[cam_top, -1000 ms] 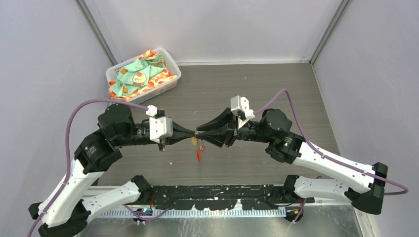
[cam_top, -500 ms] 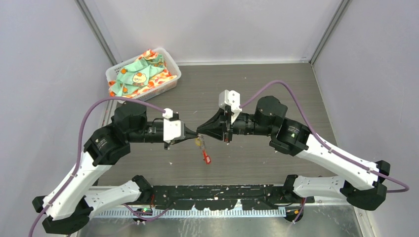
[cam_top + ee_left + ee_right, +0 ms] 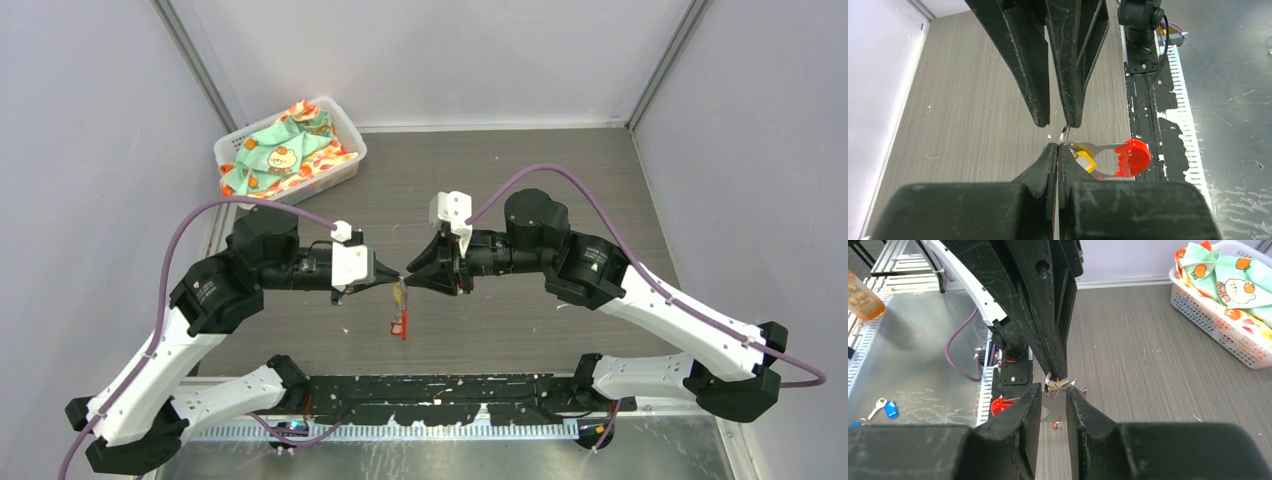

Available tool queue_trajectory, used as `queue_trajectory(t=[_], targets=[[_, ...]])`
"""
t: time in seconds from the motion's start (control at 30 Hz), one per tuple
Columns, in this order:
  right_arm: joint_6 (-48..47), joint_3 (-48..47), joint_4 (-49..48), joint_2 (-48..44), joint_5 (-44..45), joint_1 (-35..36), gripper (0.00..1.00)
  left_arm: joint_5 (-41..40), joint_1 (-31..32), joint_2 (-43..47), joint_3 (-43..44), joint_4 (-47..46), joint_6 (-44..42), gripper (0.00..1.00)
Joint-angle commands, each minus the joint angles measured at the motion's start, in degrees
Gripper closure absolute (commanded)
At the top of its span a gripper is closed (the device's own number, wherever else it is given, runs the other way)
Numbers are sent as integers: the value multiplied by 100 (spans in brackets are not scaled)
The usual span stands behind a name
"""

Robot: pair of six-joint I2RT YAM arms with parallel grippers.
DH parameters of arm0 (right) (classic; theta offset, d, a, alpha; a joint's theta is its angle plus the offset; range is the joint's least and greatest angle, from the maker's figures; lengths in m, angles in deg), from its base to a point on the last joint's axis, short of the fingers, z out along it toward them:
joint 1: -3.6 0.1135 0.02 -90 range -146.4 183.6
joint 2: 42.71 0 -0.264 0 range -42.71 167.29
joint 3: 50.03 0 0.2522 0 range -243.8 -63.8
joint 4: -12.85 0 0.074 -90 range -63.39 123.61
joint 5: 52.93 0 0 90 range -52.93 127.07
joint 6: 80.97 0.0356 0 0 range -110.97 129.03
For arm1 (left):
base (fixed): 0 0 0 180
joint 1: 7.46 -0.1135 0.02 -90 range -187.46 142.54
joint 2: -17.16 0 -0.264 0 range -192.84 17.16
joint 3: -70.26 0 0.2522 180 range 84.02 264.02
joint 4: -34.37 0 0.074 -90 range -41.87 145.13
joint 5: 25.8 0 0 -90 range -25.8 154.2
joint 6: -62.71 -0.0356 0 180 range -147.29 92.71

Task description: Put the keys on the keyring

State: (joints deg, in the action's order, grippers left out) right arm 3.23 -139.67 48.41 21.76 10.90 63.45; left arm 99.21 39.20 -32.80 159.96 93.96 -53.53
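Grey wood table [image 3: 560,170] underneath. Left gripper [image 3: 1058,147] pinches the keyring [image 3: 1064,133] from its left. Red key [image 3: 1132,157] and yellow key [image 3: 1088,162] dangle just below the keyring. Right gripper [image 3: 1053,389] stands slightly spread around the keyring's right side.

Top external: fixed high behind arm bases, looks down and forward over whole table [image 3: 600,180]. Left wrist: close, sights along left gripper [image 3: 1057,149] toward right gripper [image 3: 1054,122]. Right wrist: close, faces opposite way. Both wrist views share keyring [image 3: 1064,132] at fingertips.
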Motion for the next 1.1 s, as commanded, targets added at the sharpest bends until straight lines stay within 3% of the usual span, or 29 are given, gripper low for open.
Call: queue_trajectory(t=[0.0, 0.17, 0.3, 0.57, 0.67, 0.77, 0.8, 0.87, 0.93, 0.97, 1.07], targets=[[16, -262, 149, 74, -210, -17, 69, 80, 10, 83, 110, -277, -81, 100], [112, -279, 122, 11, -167, -14, 60, -107, 10, 107, 8, -248, -130, 99], [117, -279, 88, 31, -160, -18, 62, -141, 10, 116, -33, -304, -33, 100], [166, -281, -222, 338, 11, -17, 82, -71, 10, 134, -50, -340, 34, 100], [140, -244, -274, 346, 118, -11, 98, -66, 10, 159, -59, -354, 34, 99], [103, -92, -317, 201, 455, -15, 99, -110, 10, 211, -90, -336, 44, 99], [80, -17, -332, 140, 568, -12, 99, -157, 12, 213, -96, -312, 58, 87], [-10, 88, -249, 44, 867, -14, 99, -309, 10, 194, -82, -244, 143, 48], [-82, 197, -130, -26, 1039, -36, 99, -603, 10, 152, -59, -236, 320, 23], [-87, 317, -122, -53, 1158, -71, 99, -817, 10, 126, -31, -225, 378, 16], [-10, 789, -405, -166, 1427, -161, 99, -1230, -61, 2, 42, -39, 478, 12]])
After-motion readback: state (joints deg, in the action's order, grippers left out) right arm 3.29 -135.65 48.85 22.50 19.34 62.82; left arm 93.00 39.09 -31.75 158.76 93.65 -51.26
